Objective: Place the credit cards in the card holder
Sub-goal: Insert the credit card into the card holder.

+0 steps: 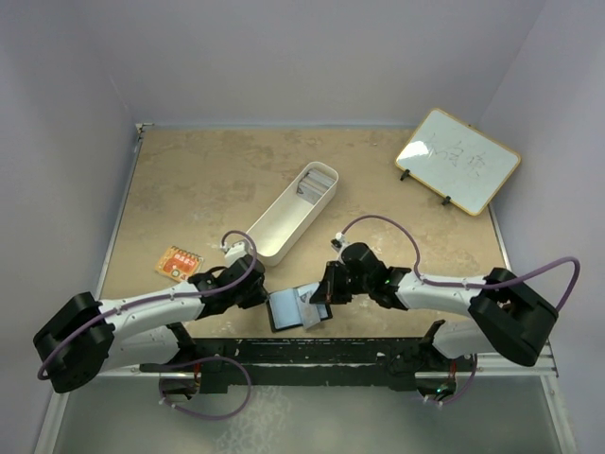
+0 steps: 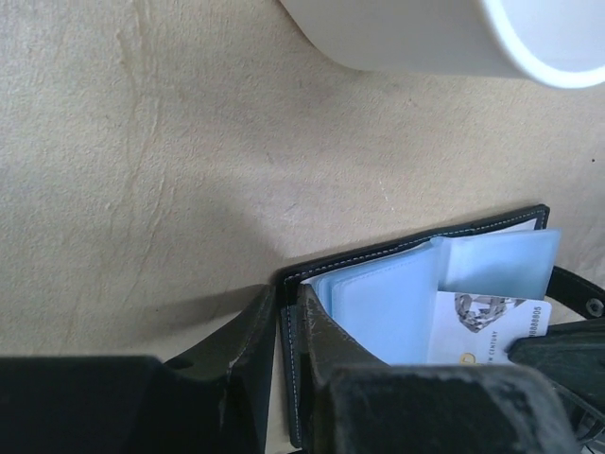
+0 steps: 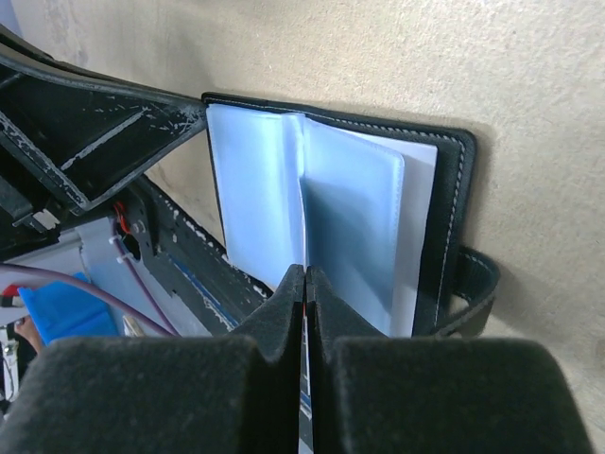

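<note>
The card holder (image 1: 286,309) lies open near the table's front edge, black outside with blue-grey sleeves (image 2: 378,298). My left gripper (image 1: 259,294) is shut on its left cover edge (image 2: 284,312). My right gripper (image 1: 322,294) is shut on a thin credit card, which shows edge-on between the pads (image 3: 303,350) at the mouth of a sleeve (image 3: 345,236). In the left wrist view that white card with a diamond picture (image 2: 492,317) sits partly under a lifted sleeve flap. More credit cards (image 1: 318,180) lie in the far end of the white tray. The snap tab (image 3: 473,284) hangs to the right.
The long white tray (image 1: 280,223) lies diagonally just behind the holder, and its end also shows in the left wrist view (image 2: 425,38). An orange-yellow notebook (image 1: 179,263) lies at the left. A small whiteboard (image 1: 458,159) stands at the back right. The table's front edge is right below the holder.
</note>
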Robot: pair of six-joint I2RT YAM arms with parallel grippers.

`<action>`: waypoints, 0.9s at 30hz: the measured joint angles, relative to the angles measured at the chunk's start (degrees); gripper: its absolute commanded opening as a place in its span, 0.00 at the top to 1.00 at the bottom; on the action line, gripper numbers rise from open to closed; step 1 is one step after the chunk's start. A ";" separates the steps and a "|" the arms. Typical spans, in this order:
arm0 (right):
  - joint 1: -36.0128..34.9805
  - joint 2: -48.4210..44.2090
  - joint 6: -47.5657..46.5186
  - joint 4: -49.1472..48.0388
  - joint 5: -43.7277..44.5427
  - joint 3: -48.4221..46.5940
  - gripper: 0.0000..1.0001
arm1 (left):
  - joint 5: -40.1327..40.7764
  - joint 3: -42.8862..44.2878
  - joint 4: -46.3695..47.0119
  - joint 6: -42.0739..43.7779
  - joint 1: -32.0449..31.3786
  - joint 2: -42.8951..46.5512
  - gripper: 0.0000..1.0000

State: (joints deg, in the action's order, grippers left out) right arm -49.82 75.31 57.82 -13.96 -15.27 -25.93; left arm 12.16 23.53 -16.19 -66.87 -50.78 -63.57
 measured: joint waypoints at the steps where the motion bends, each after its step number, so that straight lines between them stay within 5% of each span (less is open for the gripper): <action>1: 0.00 0.70 0.09 -0.74 -0.57 0.02 1.00 | 0.00 0.00 0.33 0.00 0.00 -0.24 0.91; 27: 0.00 3.04 0.92 -8.81 -0.72 3.04 1.00 | -0.59 -0.20 3.74 -0.28 0.00 -1.95 0.95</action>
State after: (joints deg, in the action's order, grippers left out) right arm -49.82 78.35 58.74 -22.76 -15.99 -22.90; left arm 11.57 23.33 -12.45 -67.16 -50.78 -65.52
